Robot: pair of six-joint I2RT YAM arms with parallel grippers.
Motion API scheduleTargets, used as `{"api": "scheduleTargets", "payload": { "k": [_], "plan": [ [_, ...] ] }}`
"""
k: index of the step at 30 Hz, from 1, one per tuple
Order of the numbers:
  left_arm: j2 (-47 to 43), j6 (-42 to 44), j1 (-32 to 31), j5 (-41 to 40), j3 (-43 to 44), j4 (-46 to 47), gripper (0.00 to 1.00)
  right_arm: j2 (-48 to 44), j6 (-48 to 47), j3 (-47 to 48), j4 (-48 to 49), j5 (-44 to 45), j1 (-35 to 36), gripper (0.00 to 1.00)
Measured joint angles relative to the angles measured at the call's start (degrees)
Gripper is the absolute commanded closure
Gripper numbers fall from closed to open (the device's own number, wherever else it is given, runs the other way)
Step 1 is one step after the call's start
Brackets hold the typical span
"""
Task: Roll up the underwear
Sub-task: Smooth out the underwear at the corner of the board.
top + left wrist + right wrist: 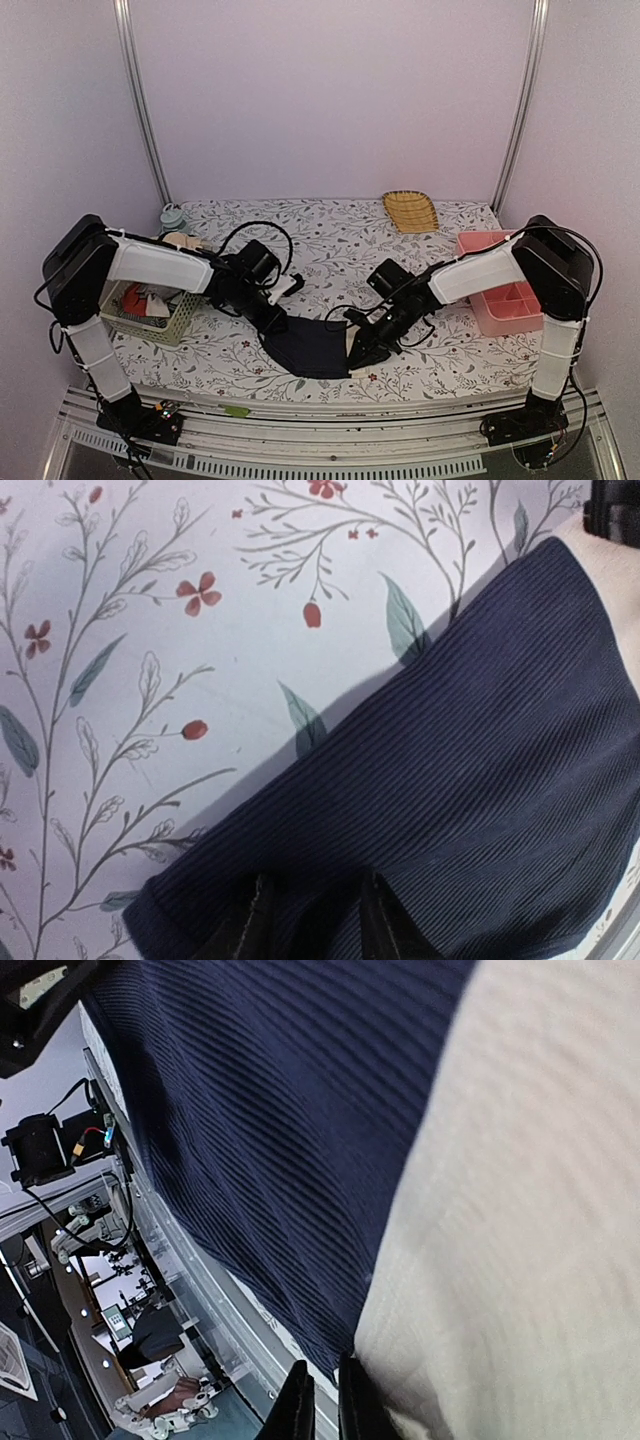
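Navy ribbed briefs lie flat on the floral table, centre, near the front edge, between both arms. A beige panel shows at their right side.
Left gripper: on the briefs' left edge, fingers apart with cloth between them. Cannot tell whether it grips.
Right gripper: fingers slightly apart at the briefs' right edge, where navy meets beige.
Basket with other cloth pieces stands at the left.
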Motion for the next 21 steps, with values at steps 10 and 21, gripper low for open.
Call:
{"api": "scheduleTargets", "payload": {
  "k": [10,21],
  "plan": [
    [-18.88,1.92,0.33,2.49,0.11,-2.91,0.04,-15.52,-0.26,4.94,-3.82,5.77,0.09,0.33],
    [-39.17,3.26,0.35,3.96,-3.91,15.98,0.04,-28.20,-4.83,7.30,8.22,16.48,-2.23,0.03]
  ]
}}
